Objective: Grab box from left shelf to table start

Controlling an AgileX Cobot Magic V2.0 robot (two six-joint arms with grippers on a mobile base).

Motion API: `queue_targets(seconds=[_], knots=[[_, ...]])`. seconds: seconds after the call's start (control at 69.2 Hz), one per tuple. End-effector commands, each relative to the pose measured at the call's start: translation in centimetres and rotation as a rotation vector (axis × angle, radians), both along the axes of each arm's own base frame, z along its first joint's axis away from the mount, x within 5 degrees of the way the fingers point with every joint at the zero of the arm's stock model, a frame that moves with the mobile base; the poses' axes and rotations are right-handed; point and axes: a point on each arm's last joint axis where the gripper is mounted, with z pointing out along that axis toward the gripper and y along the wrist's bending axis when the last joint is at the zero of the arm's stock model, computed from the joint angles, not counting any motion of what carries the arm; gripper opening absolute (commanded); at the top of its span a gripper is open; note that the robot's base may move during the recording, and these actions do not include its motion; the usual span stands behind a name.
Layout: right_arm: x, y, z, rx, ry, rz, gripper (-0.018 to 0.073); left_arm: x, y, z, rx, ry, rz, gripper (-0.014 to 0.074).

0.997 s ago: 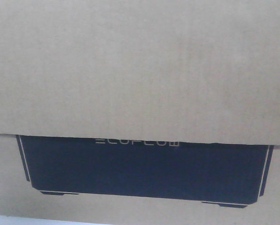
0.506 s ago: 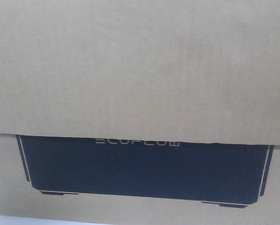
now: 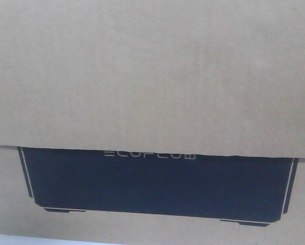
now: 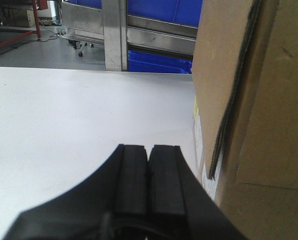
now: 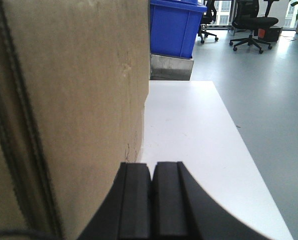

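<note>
Box (image 3: 152,76): brown corrugated carton, fills the front view; black device silhouette with pale "ECOFLOW" lettering (image 3: 149,154) on its lower face. Stands on the white surface (image 4: 64,115), between the two tools. Left tool (image 4: 148,180): clenched, pads together, empty, just beside the box's left side. Right tool (image 5: 151,197): clenched, empty, just beside the box's right side. Beyond the surface: steel shelf (image 4: 153,37), blue bins (image 5: 174,27), office chairs (image 5: 251,22), grey floor (image 5: 268,95).

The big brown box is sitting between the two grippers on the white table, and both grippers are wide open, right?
Not quite. Both are shut: the left gripper and the right gripper show their pads pressed together in the wrist views. The box does sit between them on the white table.
</note>
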Motion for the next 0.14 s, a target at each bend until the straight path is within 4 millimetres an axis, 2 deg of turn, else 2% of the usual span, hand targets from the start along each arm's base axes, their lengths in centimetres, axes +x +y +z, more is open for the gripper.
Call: queue_targets(seconds=[0.0, 0.13], knots=[[-0.02, -0.04, 0.73, -0.017, -0.096, -0.005, 0.0057, -0.14, 0.02, 1.01, -0.015, -0.107, 0.002, -0.0090], [-0.02, -0.04, 0.73, -0.017, -0.096, -0.005, 0.0057, -0.14, 0.02, 1.01, -0.015, -0.107, 0.002, -0.0090]])
